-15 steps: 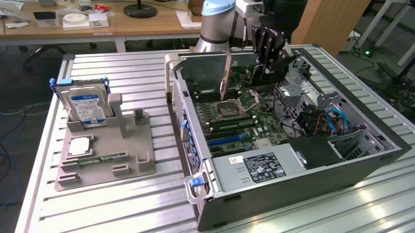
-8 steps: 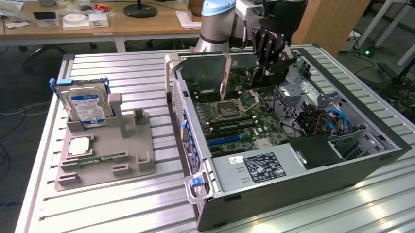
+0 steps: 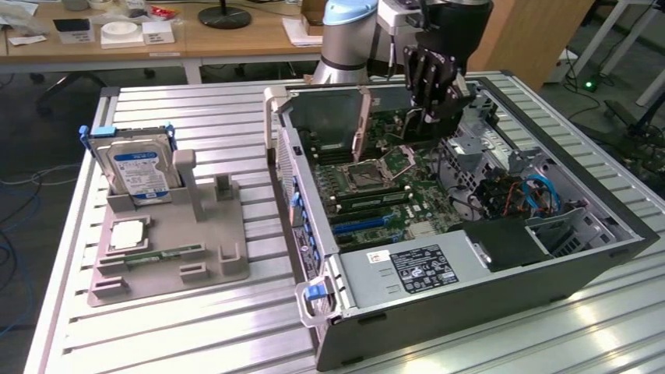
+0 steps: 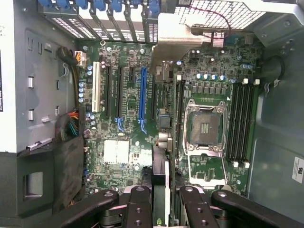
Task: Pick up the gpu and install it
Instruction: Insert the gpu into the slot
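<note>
Upper middle of exterior view, inside open computer case (image 3: 582,257): tool (image 3: 431,113) pinching gpu (image 4: 160,175) edge-on, above motherboard (image 4: 128,95); case on counter (image 3: 187,109).

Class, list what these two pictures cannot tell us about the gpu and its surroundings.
- Wrist view: the gpu, held edge-on in the gripper, hides its own faces and the slot beneath it.
- Exterior view: whether the gpu touches the motherboard is blocked by the gripper.
- Exterior view: the hard drive label text is too small.
</note>
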Robot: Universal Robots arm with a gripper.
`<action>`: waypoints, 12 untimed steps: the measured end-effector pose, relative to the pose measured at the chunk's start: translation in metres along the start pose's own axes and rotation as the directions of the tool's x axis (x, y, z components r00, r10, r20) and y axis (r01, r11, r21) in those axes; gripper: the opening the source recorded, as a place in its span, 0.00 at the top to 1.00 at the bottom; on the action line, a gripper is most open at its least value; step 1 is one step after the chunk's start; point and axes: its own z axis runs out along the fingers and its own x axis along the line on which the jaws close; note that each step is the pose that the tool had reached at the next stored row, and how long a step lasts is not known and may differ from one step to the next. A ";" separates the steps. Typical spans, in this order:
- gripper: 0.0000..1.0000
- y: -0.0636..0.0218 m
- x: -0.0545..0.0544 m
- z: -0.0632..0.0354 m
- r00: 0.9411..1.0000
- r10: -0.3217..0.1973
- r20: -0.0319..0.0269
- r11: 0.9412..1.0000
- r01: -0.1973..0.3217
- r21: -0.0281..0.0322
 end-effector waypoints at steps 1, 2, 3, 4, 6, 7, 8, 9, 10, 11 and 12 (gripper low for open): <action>0.73 0.0000 0.001 0.0004 1.000 0.000 0.000 1.000 0.000 0.000; 0.73 0.0002 0.001 0.0008 1.000 0.001 0.000 1.000 -0.001 0.000; 0.73 0.0002 0.001 0.0011 1.000 0.001 0.000 1.000 -0.001 0.000; 0.73 0.0003 0.001 0.0013 1.000 0.002 0.000 1.000 -0.002 0.000; 0.73 0.0005 0.001 0.0020 1.000 0.002 0.000 1.000 -0.002 0.000; 0.73 0.0006 0.001 0.0024 1.000 0.002 0.000 1.000 -0.002 0.000; 0.73 0.0008 0.001 0.0028 1.000 0.002 0.000 1.000 -0.002 0.000; 0.73 0.0009 0.001 0.0033 1.000 0.002 0.000 1.000 -0.002 0.000; 0.73 0.0009 0.002 0.0035 1.000 0.002 0.000 1.000 -0.002 0.000; 0.73 0.0010 0.002 0.0038 1.000 0.002 0.000 1.000 -0.002 0.000; 0.73 0.0010 0.002 0.0041 1.000 0.002 0.000 1.000 -0.002 0.000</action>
